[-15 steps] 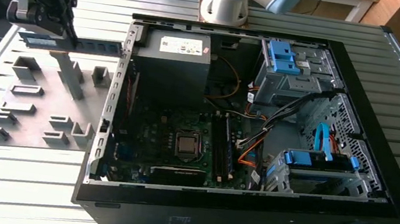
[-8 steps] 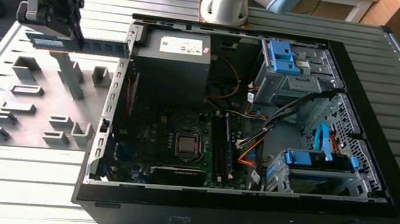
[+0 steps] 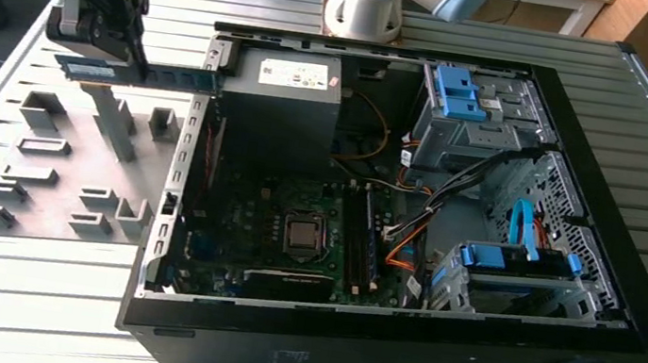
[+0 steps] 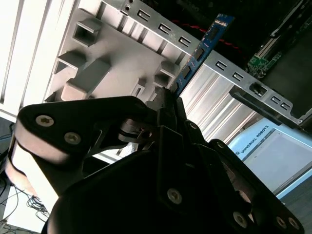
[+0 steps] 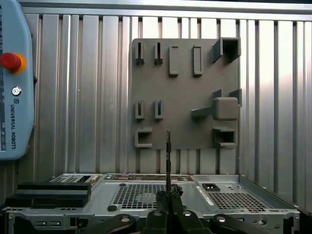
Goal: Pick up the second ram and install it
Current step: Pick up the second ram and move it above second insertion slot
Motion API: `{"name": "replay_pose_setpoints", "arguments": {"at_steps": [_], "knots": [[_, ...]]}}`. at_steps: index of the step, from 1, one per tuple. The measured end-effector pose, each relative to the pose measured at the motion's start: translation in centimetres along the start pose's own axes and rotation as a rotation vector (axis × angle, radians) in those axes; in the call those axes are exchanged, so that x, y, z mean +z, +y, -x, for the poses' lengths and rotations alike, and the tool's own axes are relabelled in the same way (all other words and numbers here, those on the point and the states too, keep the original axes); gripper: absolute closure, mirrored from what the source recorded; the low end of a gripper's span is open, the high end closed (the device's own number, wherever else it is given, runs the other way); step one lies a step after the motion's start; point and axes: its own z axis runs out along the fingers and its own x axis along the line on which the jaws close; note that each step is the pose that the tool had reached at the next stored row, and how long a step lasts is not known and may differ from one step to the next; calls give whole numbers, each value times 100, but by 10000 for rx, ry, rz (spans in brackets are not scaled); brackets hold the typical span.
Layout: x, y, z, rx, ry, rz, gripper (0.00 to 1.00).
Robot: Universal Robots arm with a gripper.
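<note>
Gripper (image 3: 123, 61) was closed on the second ram (image 3: 167, 76). The fingers (image 4: 171, 105) pinched the stick by its edges near the middle. The jaws stood nearly together, with only the board's thickness between them.

The stick was held clear of any surface, lying roughly level in the exterior view. In the second wrist view it ran away from the fingertips (image 4: 202, 46), blue-green with dark chips along it. In the first wrist view it showed edge-on (image 5: 168, 156) as a thin upright line above the gripper (image 5: 168, 197).

Under the stick lay the grey fixture plate (image 3: 67, 160) with its raised blocks and slots. One end of the stick reached towards the side wall of the open computer case (image 3: 181, 161). The case lay on its side on the slatted metal table (image 3: 16, 291), at the exterior view's right of the plate.

Inside the case were the motherboard (image 3: 279, 232) and a grey power supply (image 3: 278, 104). The teach pendant (image 5: 14, 83) rested on the table.
</note>
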Motion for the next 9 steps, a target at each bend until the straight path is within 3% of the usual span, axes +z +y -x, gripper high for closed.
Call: {"name": "replay_pose_setpoints", "arguments": {"at_steps": [9], "knots": [[-1,-108,0,0,0,0,86]]}}
